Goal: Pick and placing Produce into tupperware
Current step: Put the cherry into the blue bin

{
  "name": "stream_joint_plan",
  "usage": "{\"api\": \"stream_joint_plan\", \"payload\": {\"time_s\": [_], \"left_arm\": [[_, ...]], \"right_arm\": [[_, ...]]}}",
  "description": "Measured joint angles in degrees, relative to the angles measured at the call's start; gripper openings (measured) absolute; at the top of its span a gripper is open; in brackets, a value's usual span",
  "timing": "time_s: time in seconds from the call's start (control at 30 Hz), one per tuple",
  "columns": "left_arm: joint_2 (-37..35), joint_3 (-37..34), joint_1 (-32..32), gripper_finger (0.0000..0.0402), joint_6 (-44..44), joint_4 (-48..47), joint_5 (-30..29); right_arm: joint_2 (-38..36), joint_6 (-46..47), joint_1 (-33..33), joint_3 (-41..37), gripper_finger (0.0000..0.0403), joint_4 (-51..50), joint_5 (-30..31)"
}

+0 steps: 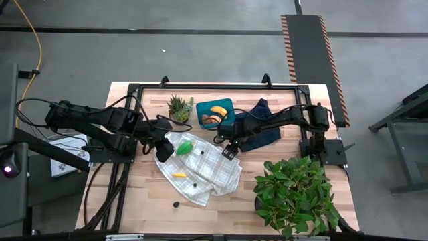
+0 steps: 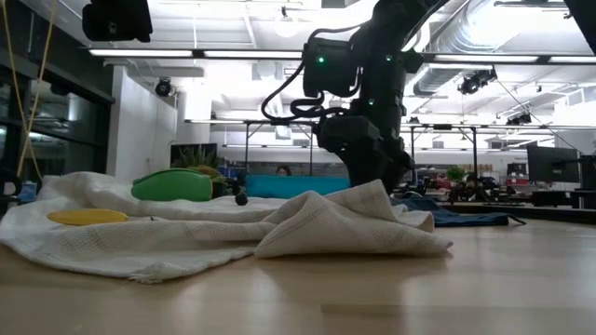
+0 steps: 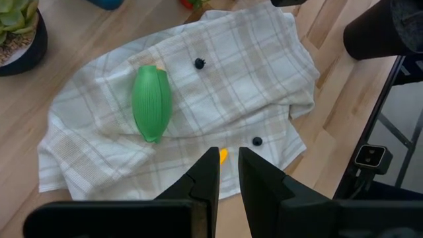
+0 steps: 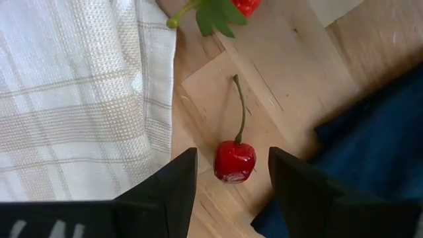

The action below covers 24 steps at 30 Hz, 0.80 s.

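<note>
A red cherry (image 4: 234, 160) lies on the bare wood between the white checked cloth (image 1: 198, 169) and the navy cloth (image 1: 263, 126). My right gripper (image 4: 232, 182) points down over it, open, one finger on each side and a gap at both. The teal tupperware (image 1: 217, 112) at the far side holds a yellow banana (image 1: 219, 110) and a brown piece. A green piece (image 3: 152, 102), a yellow piece (image 1: 178, 175) and dark berries (image 3: 199, 63) lie on the checked cloth. My left gripper (image 3: 228, 173) hovers above the cloth's left part, its fingers a narrow gap apart, with nothing between them.
A small spiky potted plant (image 1: 179, 107) stands left of the tupperware. A big leafy plant (image 1: 294, 194) fills the near right corner. A red piece with green leaves (image 4: 221, 10) lies just beyond the cherry. One dark berry (image 1: 176, 203) sits on the wood near the front edge.
</note>
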Motion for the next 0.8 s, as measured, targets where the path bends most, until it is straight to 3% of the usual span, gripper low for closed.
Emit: {"api": "stream_joint_plan", "payload": {"time_s": [0.8], "left_arm": [[0.0,0.0,0.0,0.0046,0.0,0.0,0.8]], "right_arm": [[1.6,0.1,-0.1,0.1,0.0177,-0.5,1.0]]}}
